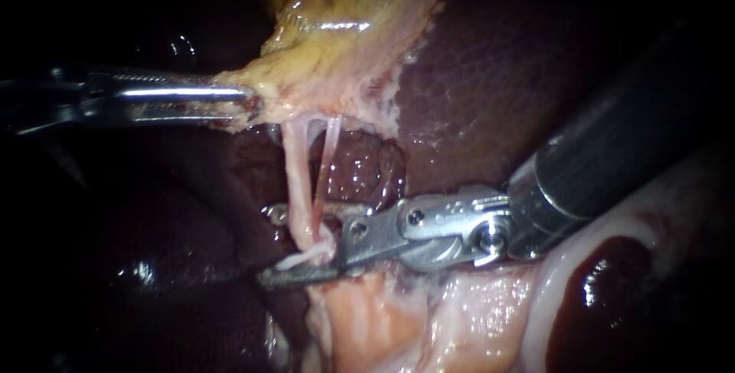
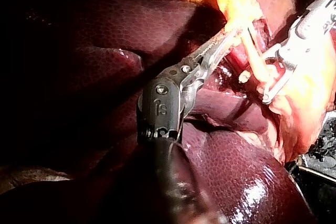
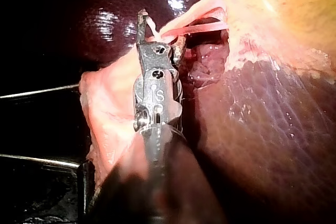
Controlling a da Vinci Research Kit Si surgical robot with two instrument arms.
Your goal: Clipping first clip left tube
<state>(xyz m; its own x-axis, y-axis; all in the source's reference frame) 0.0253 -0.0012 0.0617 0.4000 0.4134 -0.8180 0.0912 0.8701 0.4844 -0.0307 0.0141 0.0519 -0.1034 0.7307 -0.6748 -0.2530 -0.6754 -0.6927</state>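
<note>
The right instrument's silver pincer (image 1: pixel 285 244) is standing released astride the thicker pale-pink left tube (image 1: pixel 297 181), low on its length, near the fleshy pink base. Nothing is being squeezed yet. The left instrument's slim steel pincer (image 1: pixel 246 105) is clenching the edge of the yellowish, glistening gallbladder (image 1: pixel 344 36), drawing the tube taut. The risks, as I am judging them: closing may be catching the thin pink right tube (image 1: pixel 328 155) just beside it, or biting only part of the left tube's width. A slipping left hold would be slackening the target. No container is showing.

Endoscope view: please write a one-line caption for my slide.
Left instrument grips the gallbladder at its lower edge; right instrument, jaws open, straddles the left tube.
</note>
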